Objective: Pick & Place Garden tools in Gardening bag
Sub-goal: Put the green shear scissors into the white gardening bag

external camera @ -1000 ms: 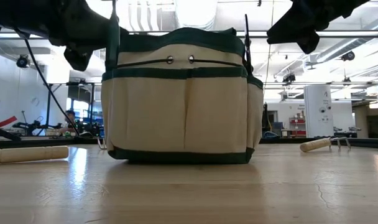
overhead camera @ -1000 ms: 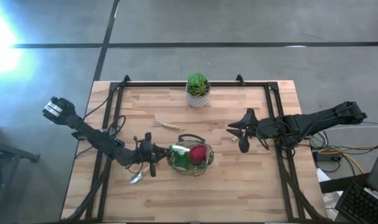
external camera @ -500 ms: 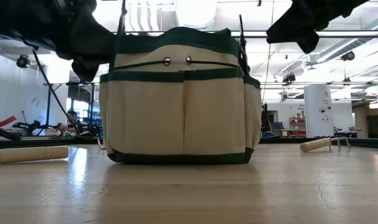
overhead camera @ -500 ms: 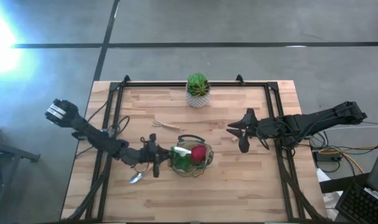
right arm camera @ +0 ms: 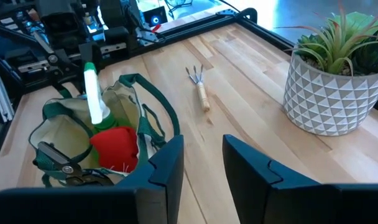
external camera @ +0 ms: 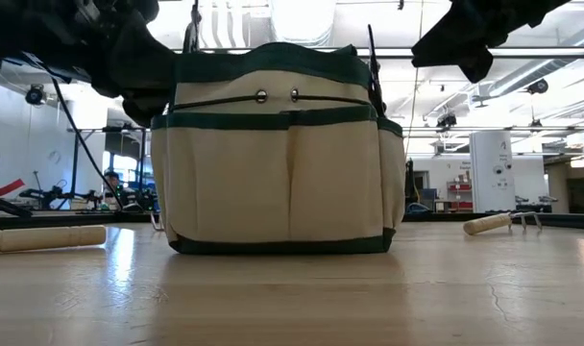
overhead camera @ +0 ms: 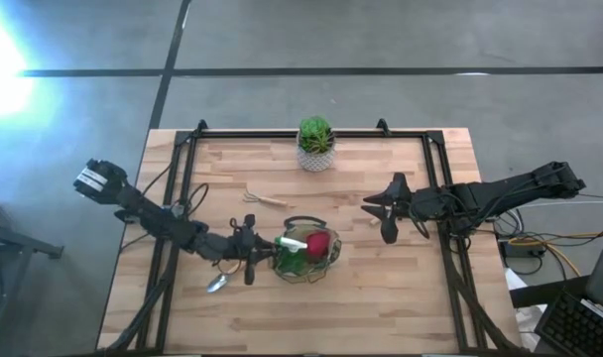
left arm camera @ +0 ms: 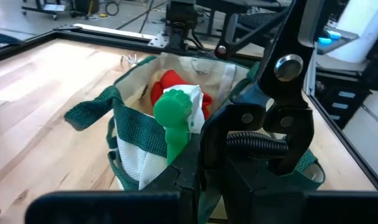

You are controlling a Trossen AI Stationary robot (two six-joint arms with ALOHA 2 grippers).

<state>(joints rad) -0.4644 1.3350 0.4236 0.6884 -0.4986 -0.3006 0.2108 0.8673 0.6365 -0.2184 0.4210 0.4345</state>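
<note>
Left gripper (overhead camera: 250, 255) nearer gardening bag (overhead camera: 306, 250); two rakes (overhead camera: 265, 199) outside.

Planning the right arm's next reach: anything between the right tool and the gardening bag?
No. High view shows bare wood between the right tool and the gardening bag. The left rake lies off that line.

I see a beige canvas bag (external camera: 278, 154) of matt woven cloth with olive-green trim and small shiny metal rivets. Inside it, a glossy green plastic spray bottle (left arm camera: 173, 121) and dark pruning shears (left arm camera: 282, 87) with a bright metal pivot. The pale wooden table (external camera: 292, 288) under it looks smooth and faintly sheened.
</note>
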